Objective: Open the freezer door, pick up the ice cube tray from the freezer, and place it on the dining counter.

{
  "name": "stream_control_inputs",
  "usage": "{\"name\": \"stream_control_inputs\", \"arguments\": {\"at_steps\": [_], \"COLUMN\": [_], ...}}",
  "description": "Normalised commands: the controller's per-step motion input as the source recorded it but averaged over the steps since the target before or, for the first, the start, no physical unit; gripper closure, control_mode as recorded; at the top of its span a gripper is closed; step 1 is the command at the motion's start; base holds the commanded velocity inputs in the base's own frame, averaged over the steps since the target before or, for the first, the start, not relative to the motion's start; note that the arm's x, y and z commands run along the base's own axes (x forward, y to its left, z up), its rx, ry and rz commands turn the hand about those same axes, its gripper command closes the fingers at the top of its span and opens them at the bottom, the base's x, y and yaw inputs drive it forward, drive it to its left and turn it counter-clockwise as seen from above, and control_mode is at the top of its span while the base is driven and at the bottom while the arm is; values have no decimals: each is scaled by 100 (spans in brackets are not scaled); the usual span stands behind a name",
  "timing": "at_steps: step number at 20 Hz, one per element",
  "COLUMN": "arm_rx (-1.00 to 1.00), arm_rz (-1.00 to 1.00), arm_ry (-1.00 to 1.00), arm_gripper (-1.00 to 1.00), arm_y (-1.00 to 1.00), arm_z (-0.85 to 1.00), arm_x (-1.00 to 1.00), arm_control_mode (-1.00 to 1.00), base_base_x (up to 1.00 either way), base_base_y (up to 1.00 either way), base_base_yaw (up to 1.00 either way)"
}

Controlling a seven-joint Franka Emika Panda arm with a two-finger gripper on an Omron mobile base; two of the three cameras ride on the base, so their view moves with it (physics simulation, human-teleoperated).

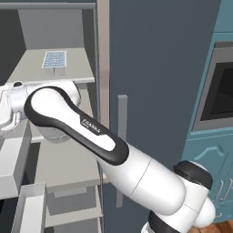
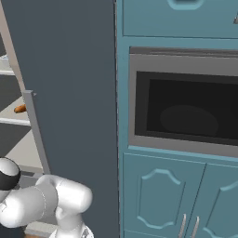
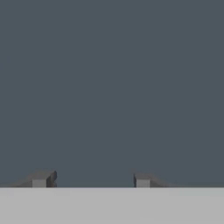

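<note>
Freezer open, grey shelves; tray flat on the top shelf. Slate fridge door right of it, then teal cabinets with oven. I see my arm reaching left across the front of the freezer. Fingers apart, nothing between them, facing plain grey.

Teal cabinetry is lining the right side, housing a built-in grey-framed oven with dark glass, panelled doors with metal handles sitting beneath, wood flooring showing below.
</note>
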Motion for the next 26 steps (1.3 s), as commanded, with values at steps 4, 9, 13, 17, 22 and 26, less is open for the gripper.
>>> {"name": "stream_control_inputs", "arguments": {"at_steps": [4,9,13,17,22,26], "arm_rx": [-1,0,0,-1,-4,-10], "arm_rz": [-14,-20,-29,-38,-42,-46], "arm_ry": [-4,-3,0,0,0,0], "arm_gripper": [-100,-100,-100,-100,-100,-100], "arm_y": [-81,-100,-100,-100,-100,-100], "arm_z": [39,49,25,3,0,0], "arm_x": [-6,-29,-41,-30,-12,0], "arm_control_mode": [-100,-100,-100,-100,-100,-100], "base_base_x": [0,0,0,0,0,0], "base_base_y": [0,0,0,0,0,0], "base_base_yaw": [0,0,0,0,0,0]}}
